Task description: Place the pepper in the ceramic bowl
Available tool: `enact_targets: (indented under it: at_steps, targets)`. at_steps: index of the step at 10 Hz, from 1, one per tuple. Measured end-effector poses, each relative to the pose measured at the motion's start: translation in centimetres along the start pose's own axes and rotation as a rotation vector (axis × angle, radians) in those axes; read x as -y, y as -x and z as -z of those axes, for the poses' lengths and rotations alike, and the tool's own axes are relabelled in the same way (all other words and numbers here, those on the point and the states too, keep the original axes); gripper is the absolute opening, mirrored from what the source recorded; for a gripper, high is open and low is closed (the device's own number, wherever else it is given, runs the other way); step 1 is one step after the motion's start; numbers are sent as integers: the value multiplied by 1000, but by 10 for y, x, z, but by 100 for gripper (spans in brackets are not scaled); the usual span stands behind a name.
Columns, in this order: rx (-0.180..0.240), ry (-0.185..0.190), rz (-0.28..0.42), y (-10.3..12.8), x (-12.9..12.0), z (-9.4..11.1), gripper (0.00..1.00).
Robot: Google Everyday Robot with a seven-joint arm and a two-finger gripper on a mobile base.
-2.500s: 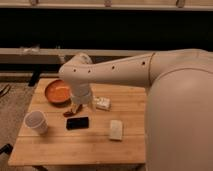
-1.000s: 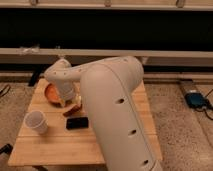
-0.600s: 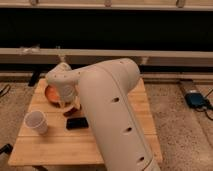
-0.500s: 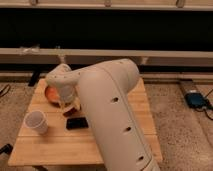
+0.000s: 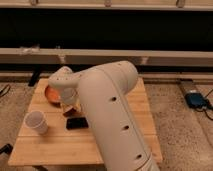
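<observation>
On the wooden bench [image 5: 50, 145] a white cup [image 5: 36, 121] stands at the left, and behind it to the right the orange ceramic bowl [image 5: 51, 94] sits partly hidden by the robot's white arm [image 5: 110, 115]. The hand [image 5: 69, 104] hangs just right of the bowl's near edge; it is partly open and not gripping. A small dark reddish shape right under the hand, seemingly the pepper [image 5: 70, 111], lies outside the bowl, just behind a black phone [image 5: 77, 123]
</observation>
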Motion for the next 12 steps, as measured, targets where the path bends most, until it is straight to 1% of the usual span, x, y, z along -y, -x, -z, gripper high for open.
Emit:
enact_targets:
  at_steps: [3,4,5,6,7,8,9,10,11,12]
  targets:
    - [-12,-11,10,2,3,-8,64]
    - [-14,-14,17,2,4,-9,60]
    - [-15,-17,30,2,4,-8,50]
    - [-11,-19,49,2,3,-4,38]
    - [-7,-19,64,1,3,0,30]
    - [1,-10,87,-1,1,9,18]
    - [8,-3,102,-3,1,18,8]
    - [15,5,115,-5,0,27,2]
    - [23,15,125,-7,-1,37,0]
    - [37,29,137,-7,-1,51,0]
